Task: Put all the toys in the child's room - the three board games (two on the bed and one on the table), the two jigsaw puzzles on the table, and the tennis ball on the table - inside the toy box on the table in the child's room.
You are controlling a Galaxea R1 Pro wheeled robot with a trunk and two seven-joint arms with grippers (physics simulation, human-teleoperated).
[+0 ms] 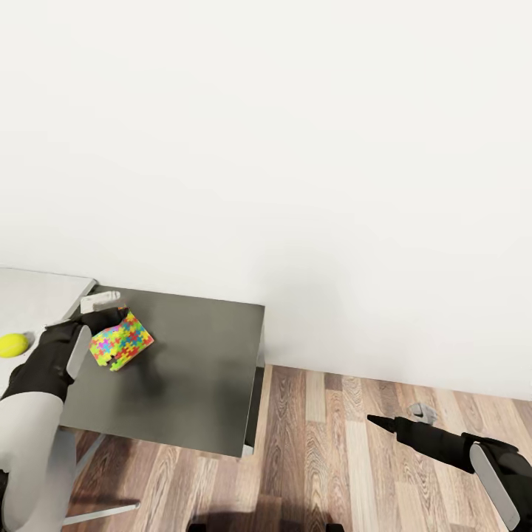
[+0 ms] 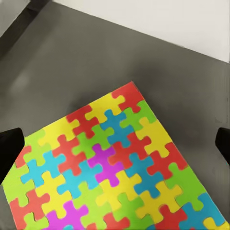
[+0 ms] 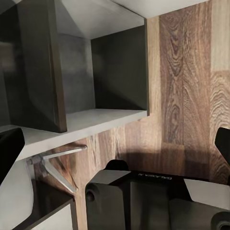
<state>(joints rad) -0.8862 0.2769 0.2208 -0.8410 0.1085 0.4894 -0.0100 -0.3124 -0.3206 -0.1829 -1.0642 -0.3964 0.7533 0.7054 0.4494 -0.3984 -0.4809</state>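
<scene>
Nearest you, your right arm reaches low over the wood plank floor (image 1: 332, 451), and your right claw (image 1: 399, 420) points toward the dark cabinet; its dark fingertips (image 3: 9, 148) sit at opposite edges of the right wrist view, spread wide with nothing between them. That view looks into the open shelf compartments (image 3: 110, 72) under the cabinet, with part of the robot's own base below.

Your left arm bends up over the dark grey surface (image 1: 192, 369), and your left claw (image 1: 103, 314) is open above one jigsaw puzzle (image 1: 121, 340), which rests on the surface. In the left wrist view the puzzle (image 2: 110, 167) is a slab of interlocking red, yellow, green, blue and pink pieces.

Beside your left arm, the tennis ball (image 1: 12, 344) rests on the pale surface (image 1: 37, 295). A white wall (image 1: 295, 148) stands behind.
</scene>
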